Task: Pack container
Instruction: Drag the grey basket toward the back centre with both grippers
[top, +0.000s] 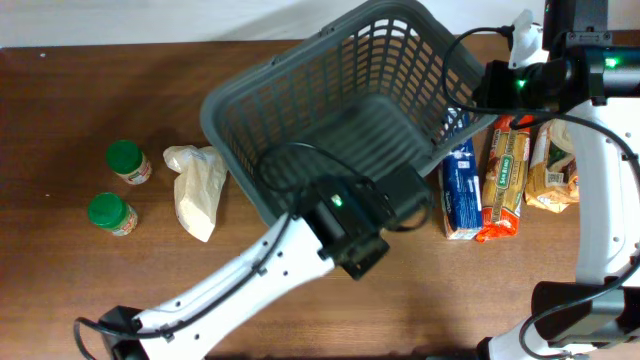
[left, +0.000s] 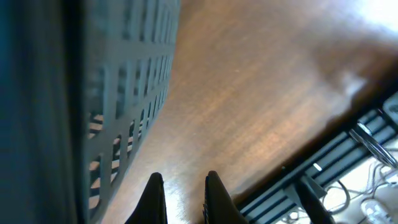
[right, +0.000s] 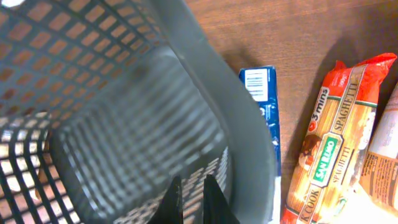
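The container (top: 330, 100), a large dark grey lattice basket, stands at the table's middle back with nothing visible inside it. My left gripper (top: 405, 192) is at its near side, outside the wall. In the left wrist view the fingers (left: 183, 186) are nearly together with only bare table between them, and the basket wall (left: 130, 93) is to their left. My right gripper (top: 480, 88) hovers at the basket's right rim. In the right wrist view its fingers (right: 191, 193) are close together and empty, over the basket's inner wall (right: 124, 143).
Two green-lidded jars (top: 127, 160) (top: 110, 212) and a cream bag (top: 200, 185) lie left of the basket. To its right lie a blue box (top: 460, 185) (right: 264, 99), an orange spaghetti pack (top: 505, 180) (right: 329, 143) and a tan packet (top: 555, 170).
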